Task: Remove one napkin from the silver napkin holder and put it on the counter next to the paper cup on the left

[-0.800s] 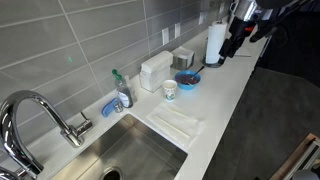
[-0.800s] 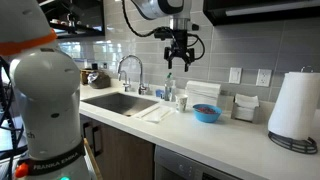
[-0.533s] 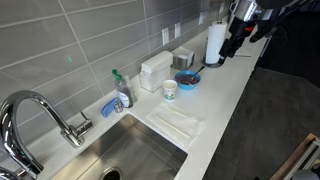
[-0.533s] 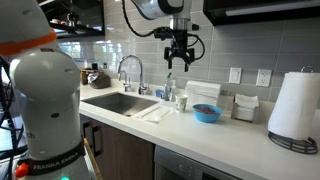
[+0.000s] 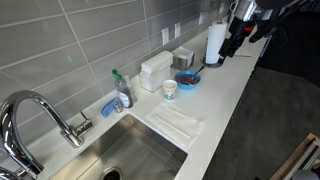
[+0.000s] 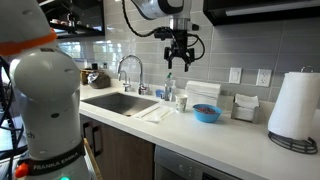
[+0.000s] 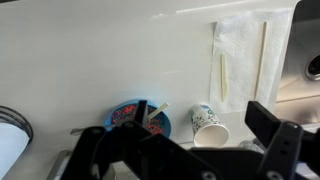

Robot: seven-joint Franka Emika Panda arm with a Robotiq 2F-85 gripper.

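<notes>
The silver napkin holder (image 5: 182, 58) stands by the tiled wall beside a white dispenser (image 5: 155, 70); it also shows in an exterior view (image 6: 244, 104). The paper cup (image 5: 169, 90) with a teal pattern stands on the white counter (image 5: 225, 95), next to a blue bowl (image 5: 187, 78). In the wrist view the cup (image 7: 207, 122) and the bowl (image 7: 140, 118) lie below me. My gripper (image 6: 178, 60) hangs high above the cup and bowl, open and empty; it also shows in an exterior view (image 5: 232, 45) and the wrist view (image 7: 185, 150). The holder is partly hidden in the wrist view.
A flat napkin (image 5: 178, 122) with a thin stick on it lies by the sink (image 5: 130, 155). A faucet (image 5: 40, 115) and a soap bottle (image 5: 122, 92) stand behind the sink. A paper-towel roll (image 5: 215, 42) stands at the counter's far end.
</notes>
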